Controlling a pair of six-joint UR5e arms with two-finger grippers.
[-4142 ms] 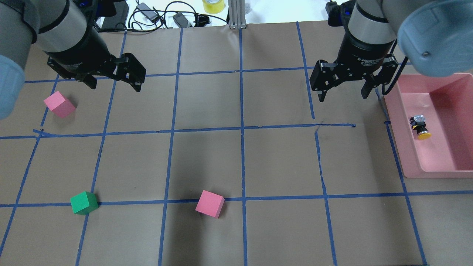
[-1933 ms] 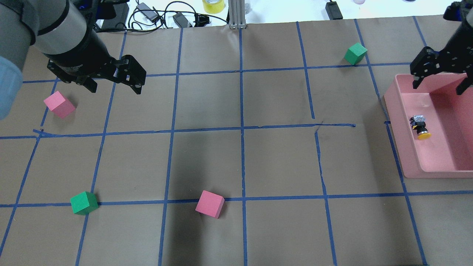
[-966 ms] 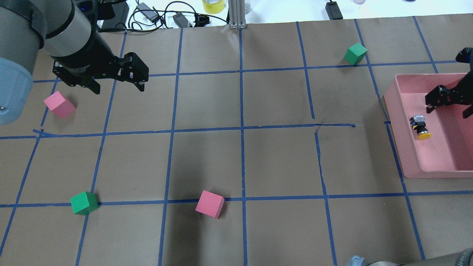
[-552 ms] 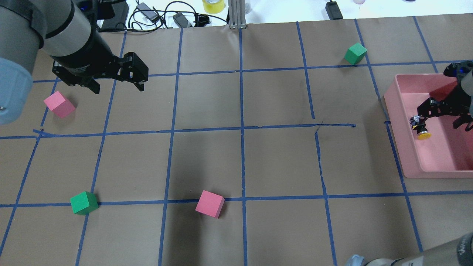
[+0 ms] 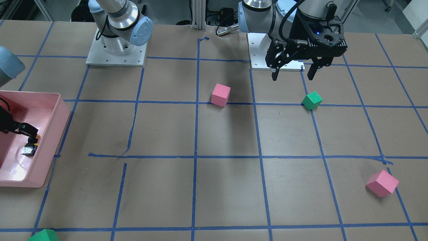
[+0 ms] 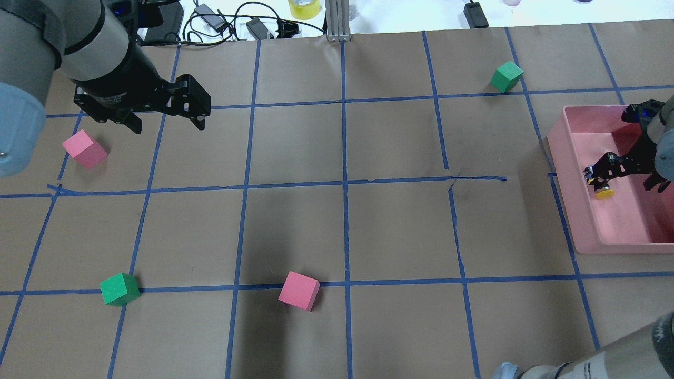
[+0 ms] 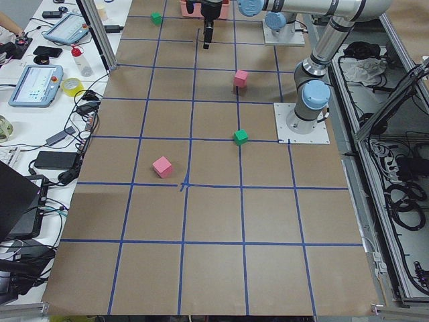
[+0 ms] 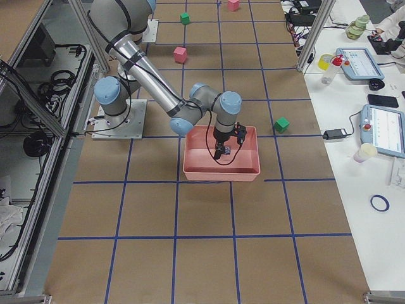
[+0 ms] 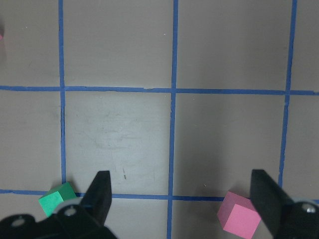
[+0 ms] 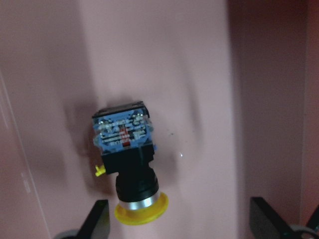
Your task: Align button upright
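Up close, the button (image 10: 127, 167) carries a blue-grey plate on its black body with fine print and a small red mark — the writing is too blurred to read. It lies on its side on the floor of the pink bin (image 6: 579, 210), long axis flat, the yellow cap toward the robot and the labelled body away from it. The right gripper (image 6: 626, 176) hangs inside the bin just above it, fingers spread wide, one fingertip (image 10: 97, 219) beside the cap and the other well off to the far side; nothing is held. The bin's left wall stands close beside the button. Outside lie a green cube (image 6: 506, 76), a pink cube (image 6: 299, 290), another green cube (image 6: 119, 289) and another pink cube (image 6: 84, 149) — near the last hovers the left gripper (image 6: 164, 117), wide and empty.
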